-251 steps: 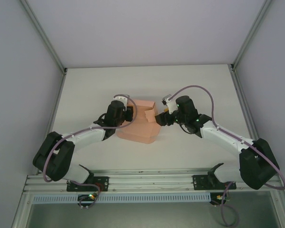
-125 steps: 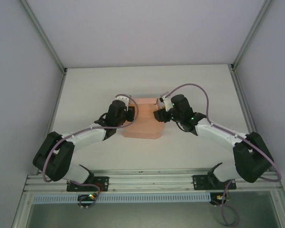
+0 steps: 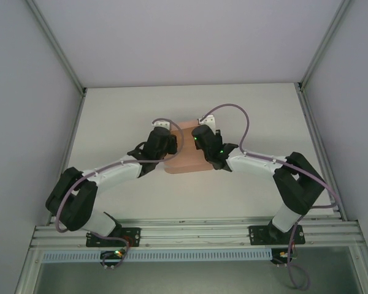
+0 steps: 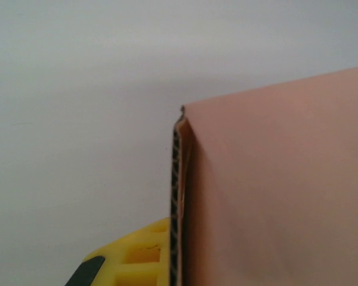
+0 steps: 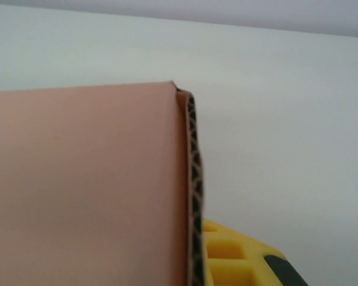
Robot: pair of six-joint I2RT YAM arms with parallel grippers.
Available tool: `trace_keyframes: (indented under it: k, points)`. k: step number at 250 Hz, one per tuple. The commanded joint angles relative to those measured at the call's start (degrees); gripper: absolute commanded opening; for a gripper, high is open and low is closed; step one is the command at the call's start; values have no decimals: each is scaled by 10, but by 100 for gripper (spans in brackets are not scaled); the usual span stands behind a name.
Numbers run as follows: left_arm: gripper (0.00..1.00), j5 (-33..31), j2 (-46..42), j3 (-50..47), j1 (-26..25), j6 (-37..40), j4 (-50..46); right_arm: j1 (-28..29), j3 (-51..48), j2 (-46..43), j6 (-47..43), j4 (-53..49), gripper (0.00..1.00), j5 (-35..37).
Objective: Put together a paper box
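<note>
The salmon-pink corrugated cardboard box [image 3: 184,162] sits between my hands on the desk [image 3: 110,110]: my left hand [image 3: 171,143] clenches its left wall, my right hand [image 3: 200,136] its right.

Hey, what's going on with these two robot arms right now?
Two robot arms are working on a salmon-pink corrugated cardboard box at the middle of the white table. The left arm's fingers are shut on its left wall, and the right arm's fingers on its right wall.

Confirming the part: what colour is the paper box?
The paper box is salmon pink, clearest in the right wrist view.
</note>
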Motion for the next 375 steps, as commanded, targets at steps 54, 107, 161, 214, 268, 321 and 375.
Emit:
trace_keyframes:
  k: [54,107,161,214,268,321,375]
  points:
    - [0,-64,-6,36,3,-127,-87,-16,41,38,33,-79,0,214]
    - [0,-111,-5,57,44,-217,-194,-18,41,34,42,-131,0,271]
    - [0,-82,-12,51,41,-169,-162,-33,31,21,55,-113,1,223]
    - [0,-52,-10,55,13,-79,-97,-37,-53,-41,-79,99,19,-50]
    - [0,-19,5,65,11,-47,-86,-40,-82,-105,-118,116,90,-295]
    - [0,22,-6,48,15,18,-51,-40,-120,-184,-118,97,100,-314]
    - [0,107,-20,86,43,161,-142,-52,-166,-316,-81,-1,100,-203]
